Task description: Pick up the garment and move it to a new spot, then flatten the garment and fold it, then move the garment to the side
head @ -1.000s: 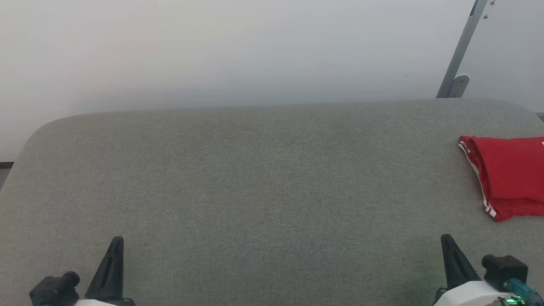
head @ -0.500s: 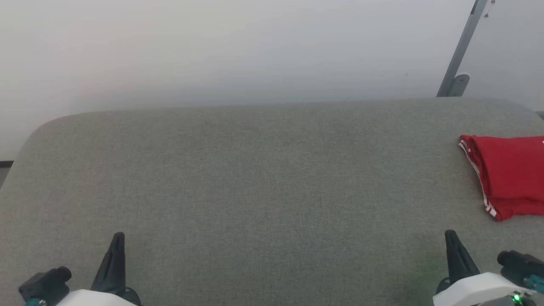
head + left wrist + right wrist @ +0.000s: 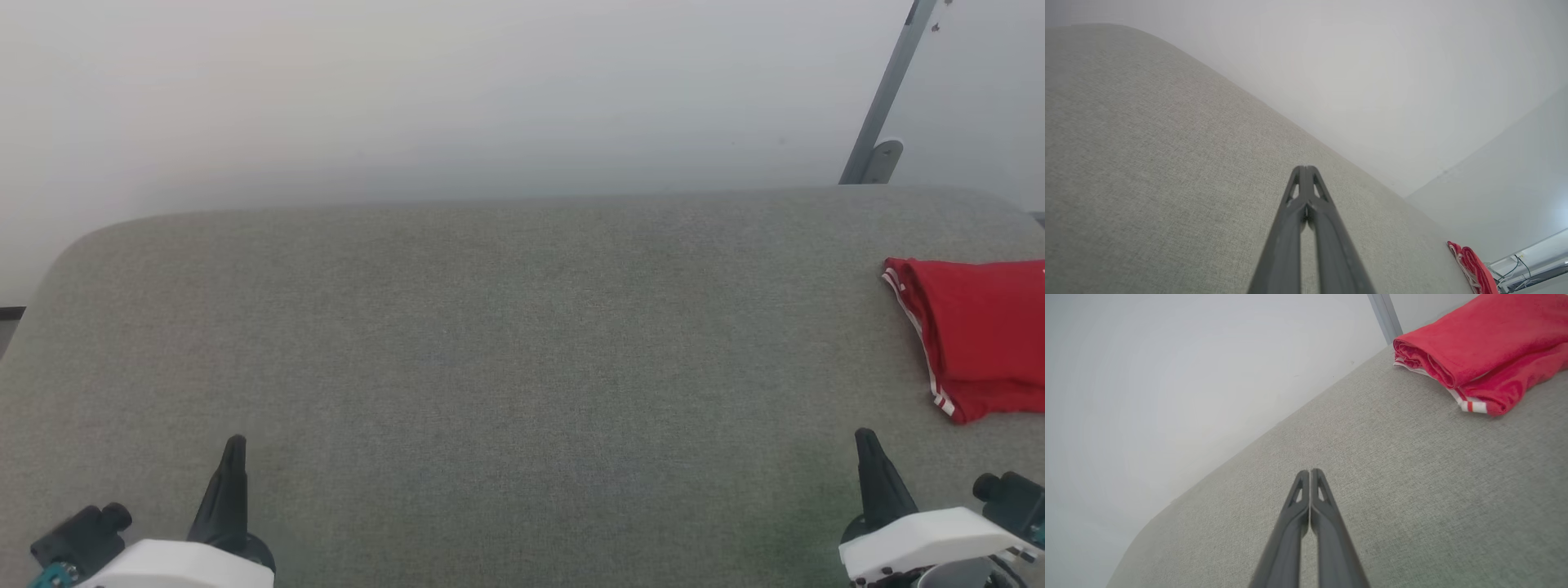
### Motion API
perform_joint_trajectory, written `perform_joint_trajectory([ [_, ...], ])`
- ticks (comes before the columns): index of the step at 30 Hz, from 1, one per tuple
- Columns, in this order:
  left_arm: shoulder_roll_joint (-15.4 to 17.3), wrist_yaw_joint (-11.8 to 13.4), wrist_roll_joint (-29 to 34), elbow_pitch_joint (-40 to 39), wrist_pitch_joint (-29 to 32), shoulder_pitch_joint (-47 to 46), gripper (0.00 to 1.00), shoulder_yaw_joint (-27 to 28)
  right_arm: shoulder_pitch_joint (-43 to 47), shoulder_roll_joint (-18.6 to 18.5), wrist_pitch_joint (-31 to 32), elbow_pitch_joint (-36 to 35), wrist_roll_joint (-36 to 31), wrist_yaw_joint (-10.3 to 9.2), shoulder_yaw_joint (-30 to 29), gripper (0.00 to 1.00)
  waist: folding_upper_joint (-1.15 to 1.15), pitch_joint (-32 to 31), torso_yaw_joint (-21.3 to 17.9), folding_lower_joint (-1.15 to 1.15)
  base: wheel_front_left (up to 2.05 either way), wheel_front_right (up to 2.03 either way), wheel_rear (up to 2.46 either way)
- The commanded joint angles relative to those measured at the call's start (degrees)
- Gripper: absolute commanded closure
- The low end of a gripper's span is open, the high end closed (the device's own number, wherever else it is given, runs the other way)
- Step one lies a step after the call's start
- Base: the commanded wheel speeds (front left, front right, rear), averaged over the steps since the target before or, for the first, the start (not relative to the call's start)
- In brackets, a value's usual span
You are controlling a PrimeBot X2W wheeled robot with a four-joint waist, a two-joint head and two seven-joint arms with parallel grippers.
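Rightward, garment (image 3: 980, 335) lies on grey fabric surface (image 3: 490, 343), pale wall (image 3: 408, 98) behind.

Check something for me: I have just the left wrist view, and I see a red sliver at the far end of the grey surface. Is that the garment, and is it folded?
Observer: Yes. The right wrist view shows the garment folded in layers, plain red on top, with red-and-white trim at one edge.
Operator: Is the right gripper touching it?
Observer: No. The right gripper is shut on nothing, with bare grey surface between it and the garment.
Operator: Where does it sit overall?
Observer: The head view puts it at the surface's right end, cut off by the picture's edge, with the left gripper near the front left.
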Motion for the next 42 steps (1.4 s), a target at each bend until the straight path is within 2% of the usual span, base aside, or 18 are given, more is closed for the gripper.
perform_joint_trajectory([
  [1, 0.14, -0.04, -1.90, -0.57, 0.39, -1.68, 1.00, 0.42, -1.65, -0.05, 0.43, -0.96, 1.83, -0.01, -0.09, 1.00, 0.00, 0.01, 0.00, 0.00, 0.00, 0.00, 0.00],
  [21, -1.87, -0.07, -14.56, 0.48, 4.20, -3.90, 1.00, 0.95, -2.97, 0.42, 4.15, -1.76, 16.67, -0.03, -0.40, 1.00, 0.00, 0.31, 0.00, 0.00, 0.00, 0.00, 0.00],
  [42, -3.59, -0.10, -25.01, 1.36, 7.39, -5.79, 1.00, 1.38, -4.00, 0.84, 7.31, -2.36, 28.90, -0.04, -0.67, 1.00, 0.00, 0.62, 0.00, 0.00, 0.00, 0.00, 0.00],
])
